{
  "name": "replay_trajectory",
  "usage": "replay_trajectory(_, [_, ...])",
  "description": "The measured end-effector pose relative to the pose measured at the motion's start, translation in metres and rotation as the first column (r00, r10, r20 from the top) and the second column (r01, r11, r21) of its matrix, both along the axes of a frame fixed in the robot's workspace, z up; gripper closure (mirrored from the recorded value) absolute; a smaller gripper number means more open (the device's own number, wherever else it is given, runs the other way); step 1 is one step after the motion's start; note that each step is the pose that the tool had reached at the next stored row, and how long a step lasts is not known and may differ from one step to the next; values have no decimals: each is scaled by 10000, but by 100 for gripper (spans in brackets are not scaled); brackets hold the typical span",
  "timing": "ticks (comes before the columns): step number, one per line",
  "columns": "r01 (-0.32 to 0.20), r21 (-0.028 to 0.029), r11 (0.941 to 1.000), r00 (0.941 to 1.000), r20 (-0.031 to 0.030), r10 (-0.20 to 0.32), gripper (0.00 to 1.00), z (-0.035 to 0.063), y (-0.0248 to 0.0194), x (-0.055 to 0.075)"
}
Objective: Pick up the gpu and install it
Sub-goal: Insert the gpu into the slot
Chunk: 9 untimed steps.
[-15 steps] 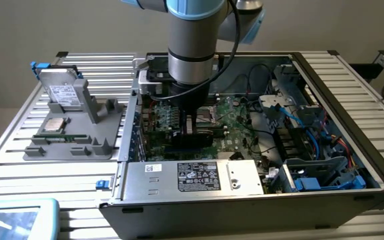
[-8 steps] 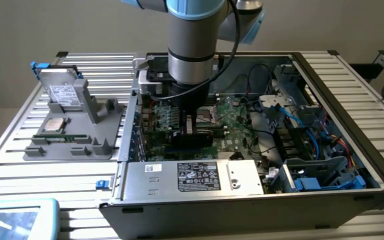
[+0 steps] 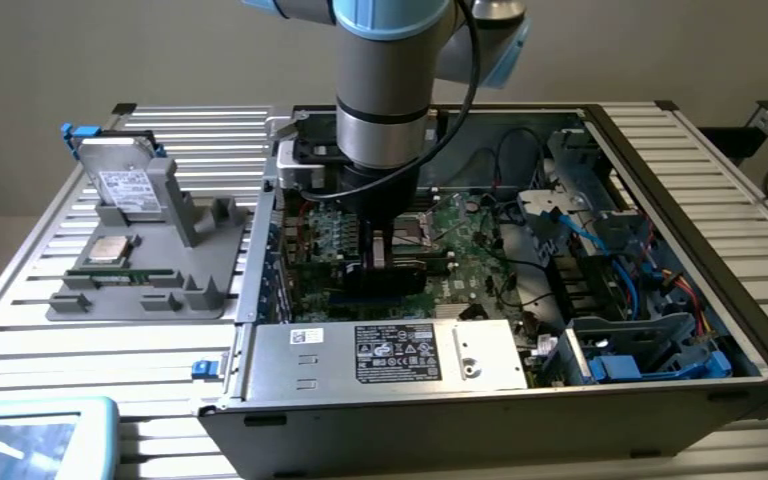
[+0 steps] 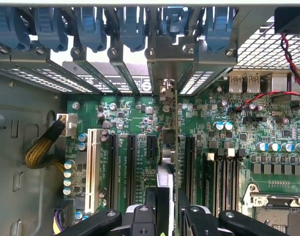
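One gpu (image 3: 387, 278), one hard drive (image 3: 131, 185), one memory stick (image 3: 124, 276), one processor chip (image 3: 108, 250), one computer case (image 3: 711, 215), six blue slot clips (image 4: 91, 27).

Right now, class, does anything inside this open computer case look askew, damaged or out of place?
Nothing stands out: the gpu is held upright between the fingers, parallel to the slots on the motherboard.

gpu (image 4: 167, 152) upright over motherboard (image 4: 128, 115), inside case (image 3: 704, 165)
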<state>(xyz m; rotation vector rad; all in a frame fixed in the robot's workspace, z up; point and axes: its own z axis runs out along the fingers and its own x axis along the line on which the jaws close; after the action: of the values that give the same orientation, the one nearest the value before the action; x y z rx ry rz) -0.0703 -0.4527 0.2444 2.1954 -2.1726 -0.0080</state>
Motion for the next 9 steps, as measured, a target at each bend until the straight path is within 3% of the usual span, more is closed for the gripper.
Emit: replay_trajectory(9, [0, -2, 10000, 10000, 0, 0, 73, -2, 5, -3])
